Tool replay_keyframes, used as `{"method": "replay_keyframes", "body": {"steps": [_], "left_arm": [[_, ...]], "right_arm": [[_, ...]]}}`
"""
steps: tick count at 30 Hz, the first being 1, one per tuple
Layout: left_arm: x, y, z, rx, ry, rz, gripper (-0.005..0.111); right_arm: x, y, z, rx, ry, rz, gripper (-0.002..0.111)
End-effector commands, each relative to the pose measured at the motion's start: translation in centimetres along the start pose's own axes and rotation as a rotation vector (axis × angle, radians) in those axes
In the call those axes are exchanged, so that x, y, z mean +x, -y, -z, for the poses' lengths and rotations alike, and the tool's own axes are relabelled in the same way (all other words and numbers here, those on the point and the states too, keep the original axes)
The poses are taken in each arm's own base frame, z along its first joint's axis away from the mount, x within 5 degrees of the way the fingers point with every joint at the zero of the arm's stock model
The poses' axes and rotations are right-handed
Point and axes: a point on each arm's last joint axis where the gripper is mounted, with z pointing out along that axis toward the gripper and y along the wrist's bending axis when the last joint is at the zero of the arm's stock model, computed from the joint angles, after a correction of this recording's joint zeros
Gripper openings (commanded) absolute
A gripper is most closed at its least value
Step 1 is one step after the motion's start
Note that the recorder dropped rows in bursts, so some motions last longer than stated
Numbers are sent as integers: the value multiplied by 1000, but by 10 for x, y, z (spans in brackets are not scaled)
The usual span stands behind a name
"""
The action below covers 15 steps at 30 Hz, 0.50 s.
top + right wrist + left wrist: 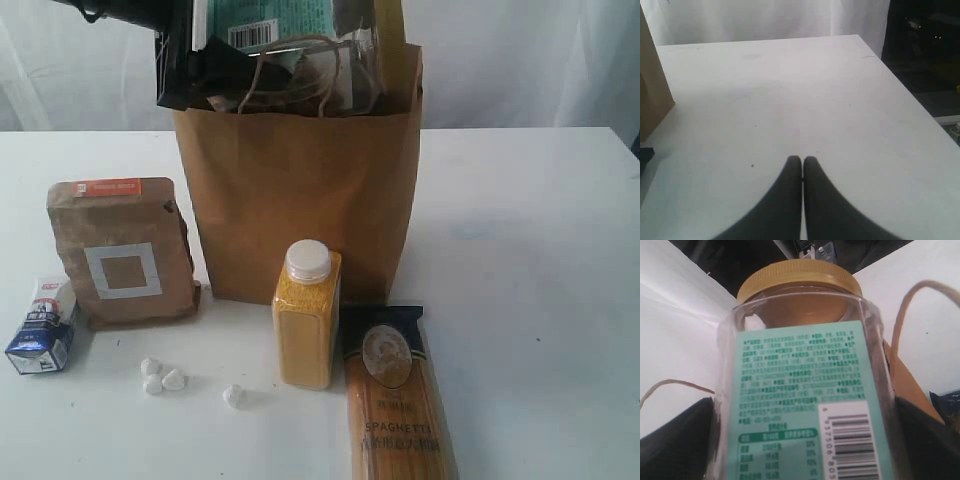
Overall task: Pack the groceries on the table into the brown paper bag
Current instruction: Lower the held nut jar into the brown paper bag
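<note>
The left gripper [800,450] is clamped on the jar [800,365]. Its dark fingers [670,445] press the clear wall from the lower left and lower right corners of the left wrist view, either side of the green label. The right gripper [801,162] has its jaws closed together on nothing, low in its own view over bare table [790,90].

In the exterior view the jar sits at top centre, cut off by the frame edge. Its lower part is among the handles [903,302] at the mouth of the paper bag [300,200]. Its long axis runs away from the wrist camera, with the gold lid [800,277] at the far end. That end does not point straight down.

The jar looks stiff, smooth and slippery, and it seems full, so it is probably heavy and perhaps breakable. A grip across the straight middle, as here, suits it. I judge it should be lowered, not dropped, since the bag walls are soft.

The pouch [125,250], bottle [305,320], spaghetti [400,410] and carton [45,325] stand across the lower frame.
</note>
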Motion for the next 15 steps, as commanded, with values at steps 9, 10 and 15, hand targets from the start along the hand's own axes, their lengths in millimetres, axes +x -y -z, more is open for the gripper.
{"method": "replay_keyframes", "body": {"steps": [9,10,15], "left_arm": [[-10,0,2,2,46,53,39],[-10,0,2,4,47,53,39],[-10,-1,2,-2,45,53,39]], "right_arm": [[1,0,0,-3,6,7,0],[1,0,0,-3,6,7,0],[1,0,0,-3,6,7,0]]}}
